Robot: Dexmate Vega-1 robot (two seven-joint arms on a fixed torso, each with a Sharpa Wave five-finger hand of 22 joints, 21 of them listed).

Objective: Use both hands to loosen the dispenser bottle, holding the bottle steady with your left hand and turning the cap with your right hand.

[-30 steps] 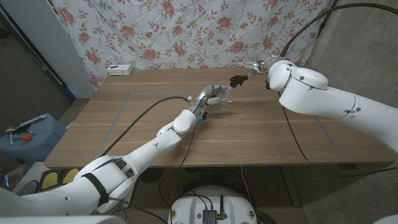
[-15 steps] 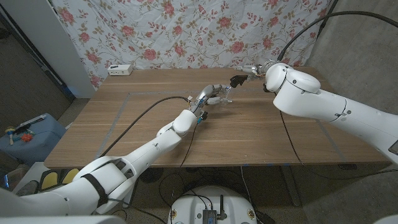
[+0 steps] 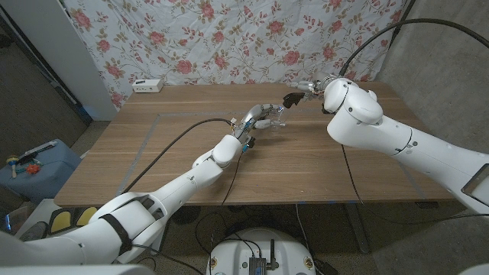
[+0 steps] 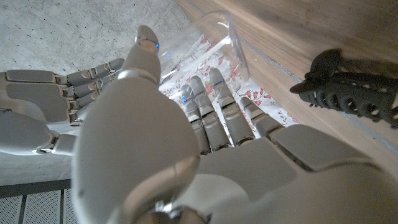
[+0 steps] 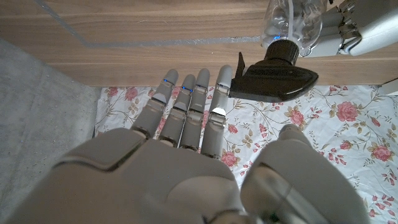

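The clear dispenser bottle (image 3: 273,114) is held off the wooden table (image 3: 153,168) at the middle back, tilted, with its black pump cap (image 3: 292,98) pointing toward the right. My left hand (image 3: 261,117) grips the bottle body; in the left wrist view its fingers (image 4: 211,118) wrap the clear bottle (image 4: 214,43), with the pump cap (image 4: 348,90) beyond. My right hand (image 3: 309,85) hovers just right of the cap. In the right wrist view its fingers (image 5: 189,106) are straight and spread beside the pump cap (image 5: 273,78), the thumb apart from it, holding nothing.
A white power strip (image 3: 147,85) lies at the table's back left. A floral cloth (image 3: 229,38) hangs behind the table. Black cables (image 3: 172,141) run along both arms over the tabletop. A blue bin (image 3: 34,164) stands on the floor at the left.
My right arm has swung its elbow leftward and lower, and the right hand has edged a little closer to the cap. The left hand and bottle have stayed put.
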